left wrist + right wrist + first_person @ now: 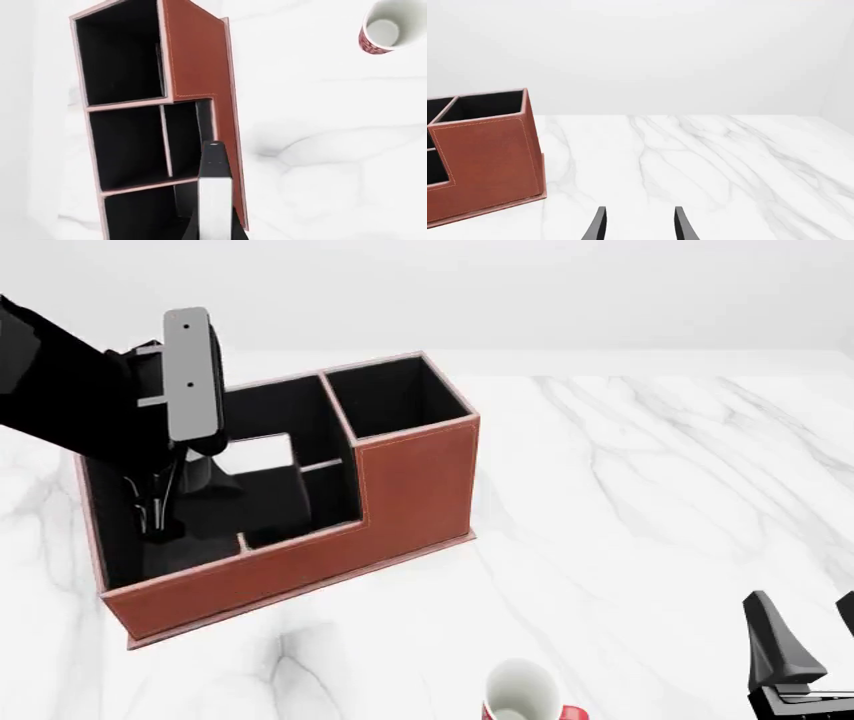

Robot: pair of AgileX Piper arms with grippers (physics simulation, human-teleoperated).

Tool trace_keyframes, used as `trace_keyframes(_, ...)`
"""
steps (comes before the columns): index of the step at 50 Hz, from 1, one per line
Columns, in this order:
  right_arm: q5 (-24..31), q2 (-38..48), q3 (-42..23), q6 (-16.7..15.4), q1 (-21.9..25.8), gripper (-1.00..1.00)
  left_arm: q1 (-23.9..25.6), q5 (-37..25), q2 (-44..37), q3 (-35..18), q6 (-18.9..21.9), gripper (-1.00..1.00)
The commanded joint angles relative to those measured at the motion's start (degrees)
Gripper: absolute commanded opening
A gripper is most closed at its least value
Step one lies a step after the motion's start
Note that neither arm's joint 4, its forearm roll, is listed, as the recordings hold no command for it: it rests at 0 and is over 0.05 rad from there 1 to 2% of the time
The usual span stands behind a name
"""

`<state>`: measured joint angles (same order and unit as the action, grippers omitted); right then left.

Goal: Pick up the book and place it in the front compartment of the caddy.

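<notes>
The reddish-brown caddy (pixel 400 490) stands on the left half of the table, its tall compartment at the right end. It also shows in the left wrist view (pixel 197 55) and the right wrist view (pixel 487 155). My left gripper (pixel 160 512) points down into the caddy's low left-end compartment, just behind the front wall. It is shut on the book (pixel 215 200), which is seen edge-on, black with a white strip, upright close to that wall. In the front view the book's white part stands out against the black lining. My right gripper (pixel 801 650) is open and empty, far right near the front edge; it also shows in its own wrist view (pixel 639 227).
A red mug with a white inside (pixel 523 692) stands near the table's front edge, in front of the caddy's right end; it also shows in the left wrist view (pixel 387 27). White marble tabletop (pixel 641 490) stretches to the caddy's right.
</notes>
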<state>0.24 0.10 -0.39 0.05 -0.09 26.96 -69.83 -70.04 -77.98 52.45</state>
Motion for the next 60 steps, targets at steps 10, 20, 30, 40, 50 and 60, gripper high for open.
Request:
trace_keyframes(10, -0.15, 0.09, 0.07, -0.04, 0.02, 1.0, -3.17, -0.06, -4.2, -9.05, 3.67, -1.0)
trace_keyframes(20, -0.15, 0.09, 0.07, -0.03, 0.02, 1.0, -4.86, 0.05, -8.35, -14.75, 4.36, -1.0)
trace_keyframes(30, -0.14, 0.1, 0.07, -0.04, 0.03, 1.0, -6.25, 1.41, -10.51, -16.72, 4.62, -1.0)
trace_keyframes(40, -0.15, 0.09, 0.07, -0.02, 0.02, 1.0, -6.63, 3.04, -13.23, -18.47, 3.19, -1.0)
trace_keyframes(50, -0.14, 0.09, 0.07, -0.02, 0.01, 1.0, -7.11, 5.53, -15.3, -17.77, 2.85, -1.0)
trace_keyframes(60, -0.14, 0.09, 0.07, -0.02, 0.01, 1.0, -7.2, 6.52, -16.68, -17.79, 2.63, -1.0)
